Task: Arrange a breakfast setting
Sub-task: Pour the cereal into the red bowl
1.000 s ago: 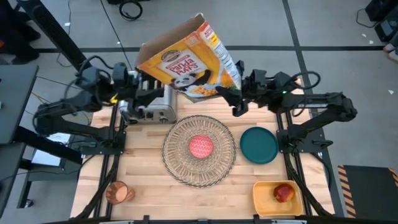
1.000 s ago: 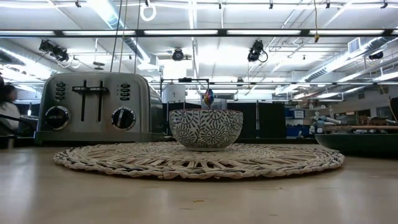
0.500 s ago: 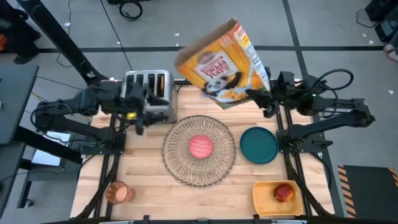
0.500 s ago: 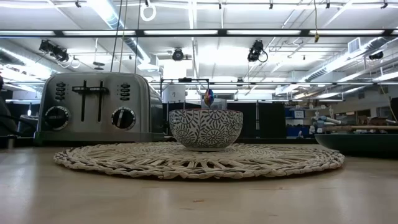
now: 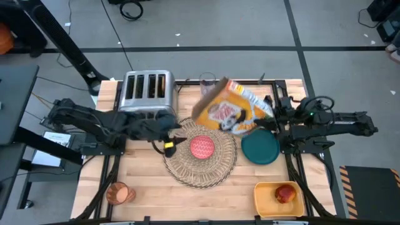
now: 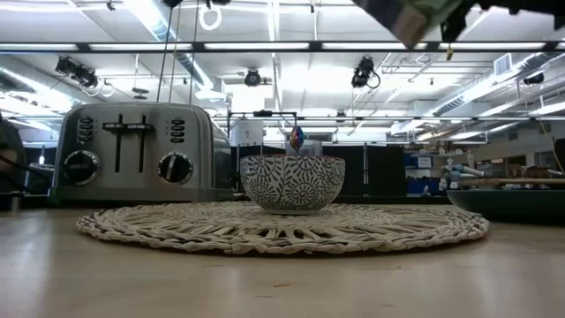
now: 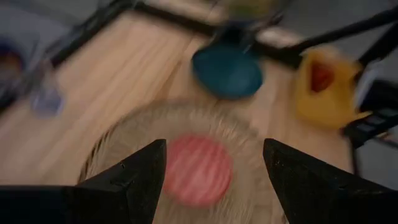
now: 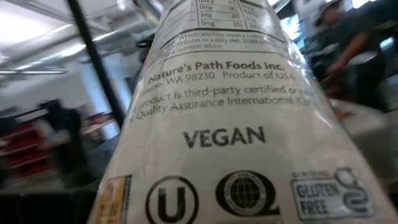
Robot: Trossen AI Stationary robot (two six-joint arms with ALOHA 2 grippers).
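The pink bowl (image 5: pixel 202 147) stands in the middle of the round straw placemat (image 5: pixel 200 172). The teal plate (image 5: pixel 260 147) lies to its right. The red apple (image 5: pixel 285 194) lies in the yellow tub (image 5: pixel 265 199). The amber cup (image 5: pixel 117 194) stands at the near left. My left gripper (image 5: pixel 167 142) is open over the placemat's left edge, and its fingers frame the bowl (image 7: pixel 199 168). My right gripper (image 5: pixel 273 114) holds a cereal box (image 5: pixel 230 114) above the plate's far side. Toast and spoon are out of view. My right gripper holds the cereal box by its end nearest the table's right edge (image 5: pixel 265 111), coming about level from the right. The box's narrow printed side (image 8: pixel 224 137) fills the wrist view and hides the fingers. The box is lifted clear and tilted.
The chrome toaster (image 5: pixel 148 92) stands at the far left, and a clear glass (image 5: pixel 207 80) stands at the far edge. In the low view the bowl (image 6: pixel 292 183) sits on the placemat (image 6: pixel 282 228), with the toaster (image 6: pixel 132 152) behind and the box's corner (image 6: pixel 415 18) overhead.
My right gripper has carried the cereal box toward the table's right edge and then down and nearer, so it now hangs high over the plate's far side. My left gripper has gone from the toaster toward the near edge and right, to the placemat's left edge.
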